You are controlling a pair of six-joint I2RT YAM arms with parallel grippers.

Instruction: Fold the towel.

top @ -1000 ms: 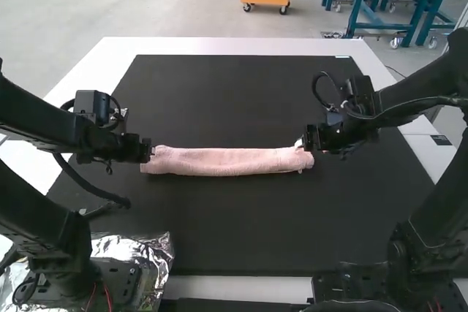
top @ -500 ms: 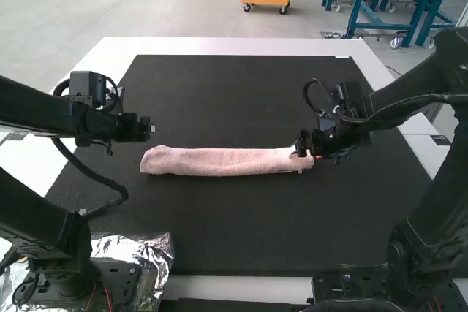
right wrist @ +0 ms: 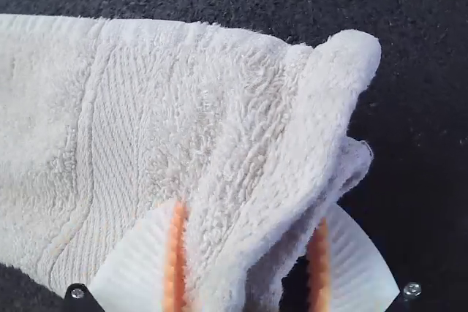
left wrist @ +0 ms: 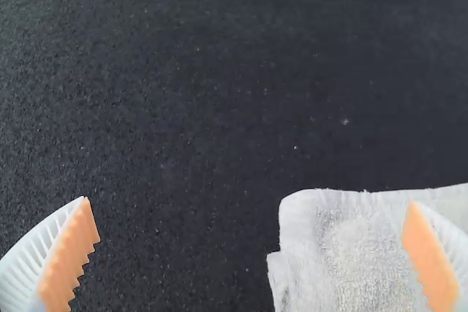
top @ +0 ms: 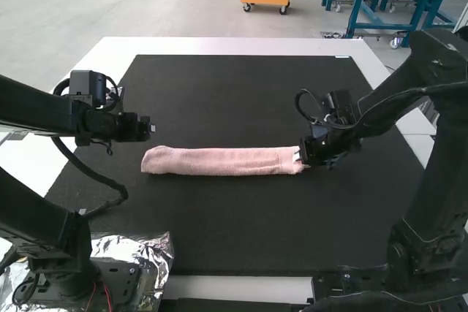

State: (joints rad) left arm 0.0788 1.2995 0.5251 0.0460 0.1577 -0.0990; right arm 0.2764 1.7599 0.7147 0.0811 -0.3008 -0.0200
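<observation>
Pink towel, a long folded strip across the black mat, nine to three o'clock. Left gripper, open, near its ten o'clock. Right gripper, closing, straddles plush, layered terry at three, beside a ribbed band. Probably starting the end fold; next, pinch and carry toward nine.

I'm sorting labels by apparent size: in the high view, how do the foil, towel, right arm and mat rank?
Largest to smallest:
1. Mat
2. Right arm
3. Towel and foil: too alike to rank, and the foil lies nearer the camera.
</observation>
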